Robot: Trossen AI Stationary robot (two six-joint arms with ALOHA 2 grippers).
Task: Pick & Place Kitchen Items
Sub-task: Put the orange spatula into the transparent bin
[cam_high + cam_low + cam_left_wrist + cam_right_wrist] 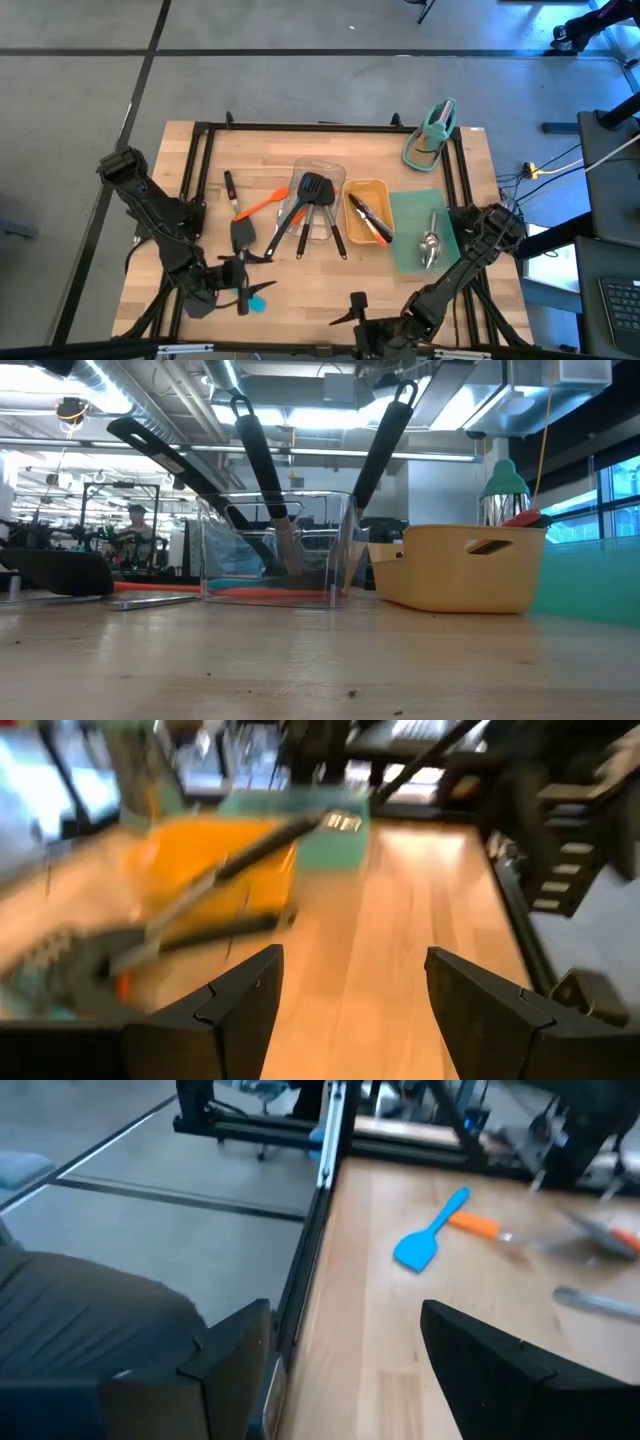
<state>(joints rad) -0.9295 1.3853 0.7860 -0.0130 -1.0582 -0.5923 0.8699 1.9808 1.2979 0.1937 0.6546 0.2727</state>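
Observation:
Kitchen utensils lie around mid-table. Three black-handled utensils lean in a clear tray (335, 172), handles over its near rim (262, 455). Tongs with orange tips (368, 220) lie in the yellow tray (384, 190). A steel spoon rests on a teal tray (410, 205). An orange spatula (262, 207) and a black turner (243, 236) lie flat on the wood. A blue spatula (258, 300) (428, 1240) lies near the near edge. My left gripper (243, 285) (350, 1010) hovers open beside it. My right gripper (352, 308) (345, 1370) is open at the near edge.
A teal stand (432, 135) (503, 485) sits at the far right corner. A black-handled utensil (230, 188) lies left of the orange spatula. A black frame rail (200, 160) borders the table. Bare wood lies between the two grippers along the near edge.

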